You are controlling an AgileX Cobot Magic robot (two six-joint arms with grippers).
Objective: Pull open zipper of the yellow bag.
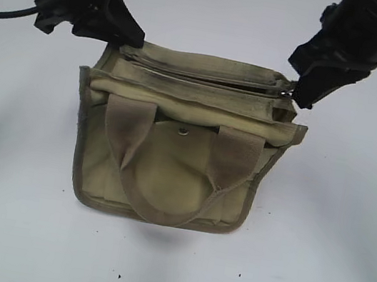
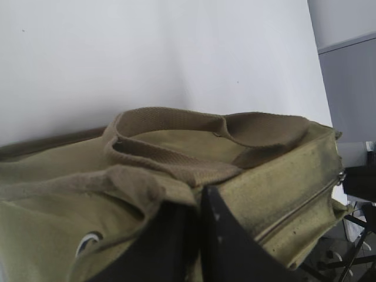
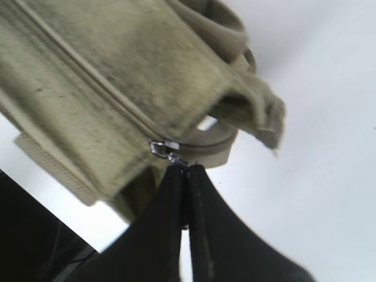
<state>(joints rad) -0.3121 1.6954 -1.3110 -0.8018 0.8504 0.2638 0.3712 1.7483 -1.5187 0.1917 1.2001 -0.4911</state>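
Boxy olive canvas bag, webbing handles, on white surface. Right hand clenched on silver zipper pull; left hand pinching bag's far corner.

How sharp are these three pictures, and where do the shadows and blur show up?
Exterior view: evenly lit, fairly sharp, with a soft shadow under the yellow bag on the white table. Left wrist view: the bag's canvas is slightly soft, the left tool a dark close blur. Right wrist view: the fabric looks smeared, while the zipper pull stays readable above the right tool.
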